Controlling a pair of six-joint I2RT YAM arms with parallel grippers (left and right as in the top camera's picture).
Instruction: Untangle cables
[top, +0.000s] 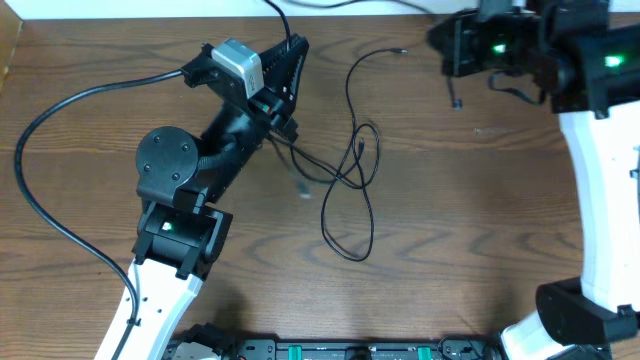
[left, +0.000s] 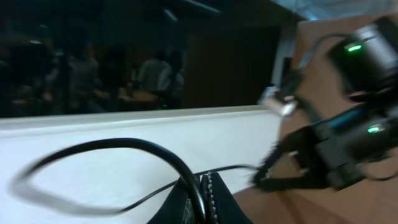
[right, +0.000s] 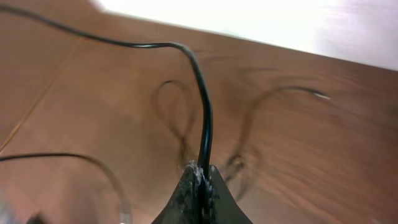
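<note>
The cables (top: 357, 160) lie looped and crossed mid-tabletop (top: 470, 220), with one end trailing toward the far edge. On the left gripper (left: 203, 186) the jaws are together, clamped on one of the cables. The right gripper (right: 200, 177) has its jaws likewise pinched on a black strand.

From where I stand, the widest open stretch of the counter (top: 470, 230) is right of centre. It runs between the thin black cables (top: 360, 150) looping down the middle and the right arm (top: 590, 150) along the right edge. The left arm (top: 170, 165) slants across left-centre, and its thick cable (top: 60, 102) fences off the left side. The left gripper (top: 295, 50) and right gripper (top: 452, 48), jaws each pinched on a strand, crowd the far edge.
</note>
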